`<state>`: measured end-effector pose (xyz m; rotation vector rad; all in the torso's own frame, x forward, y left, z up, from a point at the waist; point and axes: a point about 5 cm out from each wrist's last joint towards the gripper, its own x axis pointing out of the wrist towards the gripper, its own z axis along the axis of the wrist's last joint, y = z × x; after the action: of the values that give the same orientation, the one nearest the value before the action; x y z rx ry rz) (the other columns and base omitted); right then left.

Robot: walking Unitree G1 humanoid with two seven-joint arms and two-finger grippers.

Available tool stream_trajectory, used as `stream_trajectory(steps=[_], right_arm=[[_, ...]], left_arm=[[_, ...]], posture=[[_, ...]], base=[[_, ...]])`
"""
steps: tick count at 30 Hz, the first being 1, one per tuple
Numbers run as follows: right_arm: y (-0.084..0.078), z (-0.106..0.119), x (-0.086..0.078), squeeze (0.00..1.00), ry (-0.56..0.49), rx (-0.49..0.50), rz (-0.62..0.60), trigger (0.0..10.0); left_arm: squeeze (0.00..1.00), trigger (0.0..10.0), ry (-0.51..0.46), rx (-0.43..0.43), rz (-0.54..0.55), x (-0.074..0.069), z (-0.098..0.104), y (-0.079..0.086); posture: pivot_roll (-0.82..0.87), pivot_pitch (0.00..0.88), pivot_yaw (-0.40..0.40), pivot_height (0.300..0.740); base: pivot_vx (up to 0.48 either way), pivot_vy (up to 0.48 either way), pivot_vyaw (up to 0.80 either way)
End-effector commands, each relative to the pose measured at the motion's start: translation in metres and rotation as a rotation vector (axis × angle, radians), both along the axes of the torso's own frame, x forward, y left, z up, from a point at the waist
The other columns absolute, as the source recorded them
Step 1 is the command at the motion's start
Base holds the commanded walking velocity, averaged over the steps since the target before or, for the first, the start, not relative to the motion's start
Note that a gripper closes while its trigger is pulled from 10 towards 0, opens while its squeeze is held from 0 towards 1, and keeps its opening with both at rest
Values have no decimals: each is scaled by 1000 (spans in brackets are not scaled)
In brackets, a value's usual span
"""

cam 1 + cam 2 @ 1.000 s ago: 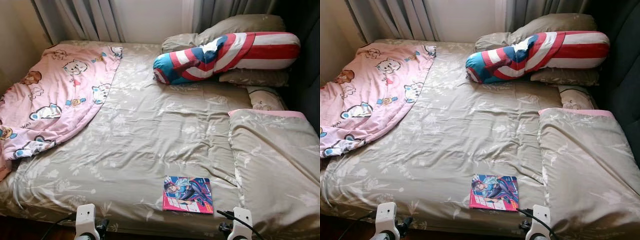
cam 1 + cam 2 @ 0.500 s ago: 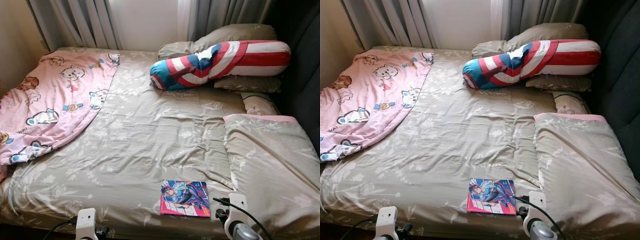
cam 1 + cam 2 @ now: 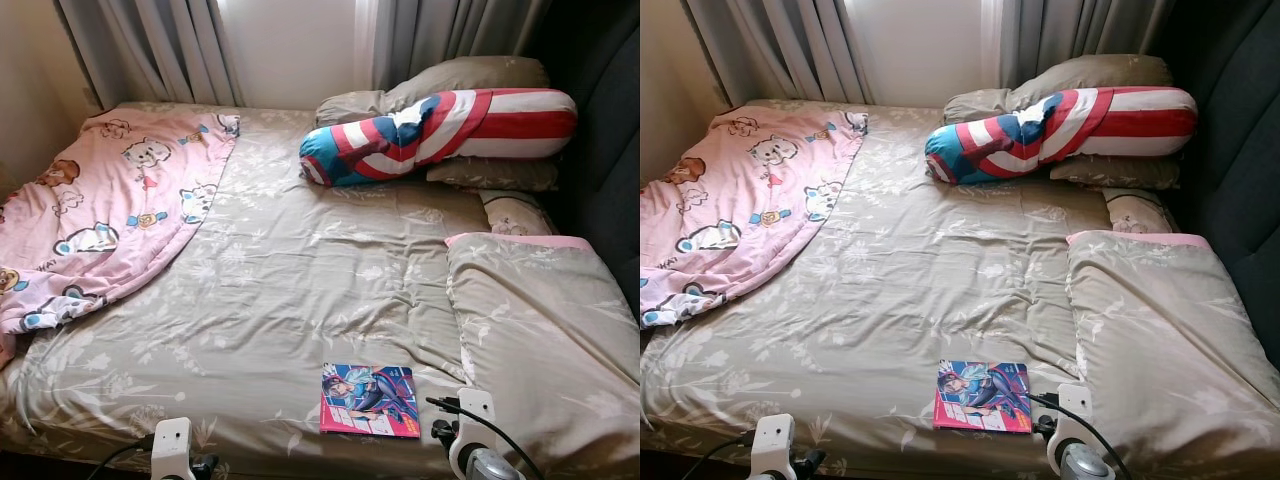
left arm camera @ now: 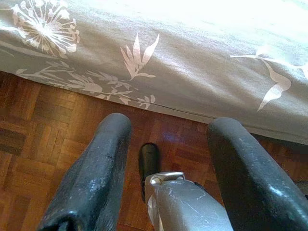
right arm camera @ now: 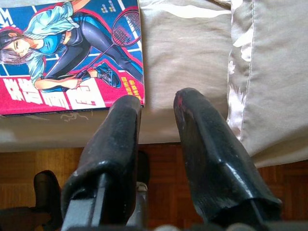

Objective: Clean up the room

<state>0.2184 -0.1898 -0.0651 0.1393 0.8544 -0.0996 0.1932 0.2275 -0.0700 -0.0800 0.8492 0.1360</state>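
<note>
**Approach to the book at the bed's edge**

Book lies flat near the bed edge. Right gripper, fingers apart and empty, hovers just beside it; left gripper likewise parted. Risk: fingers may snag the sheet or push the thin book away.

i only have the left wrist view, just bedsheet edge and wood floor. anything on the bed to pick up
Observer: Yes, a comic book lies flat near the bed's front edge, toward the robot's right.
Operator: which gripper is closer
Observer: The right gripper; its open fingers sit just off the book's corner, at the mattress edge.
Operator: what else is up there
Observer: A pink cartoon blanket is bunched on the left side, and a striped shield-print bolster leans on the pillows at the far right.
</note>
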Motion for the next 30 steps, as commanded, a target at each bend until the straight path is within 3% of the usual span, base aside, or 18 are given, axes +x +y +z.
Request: stream_trajectory(steps=[1, 5, 9, 17, 25, 30], right_arm=[[0, -2, -3, 0, 17, 3, -5, 10000], [0, -1, -2, 0, 5, 5, -11, 10000], [-3, 8, 6, 0, -157, 16, -97, 10000], [-3, 10, 8, 0, -183, 11, -95, 10000], [-2, -2, -3, 0, 42, -71, 50, 10000], [-1, -3, -5, 0, 47, -45, 21, 10000]], left_arm=[[0, 10000, 36, -1, 1, -7, -4, 2], [0, 10000, 38, 1, -5, -7, -4, 2], [0, 10000, 37, 2, -9, -7, -4, 2], [0, 10000, 34, 5, -13, -6, -3, 2], [0, 10000, 30, 7, -17, -6, -3, 2], [0, 10000, 35, 6, -17, -7, -3, 2]], posture=[[-38, 0, -24, 740], [-38, 0, -24, 740], [-36, 0, -23, 740], [-39, 0, -23, 740], [-36, 0, -25, 740], [-38, 0, -22, 740]], base=[[0, 0, 0], [0, 247, 0], [0, 192, 0], [0, 0, 0], [0, 0, 0], [0, 0, 0]])
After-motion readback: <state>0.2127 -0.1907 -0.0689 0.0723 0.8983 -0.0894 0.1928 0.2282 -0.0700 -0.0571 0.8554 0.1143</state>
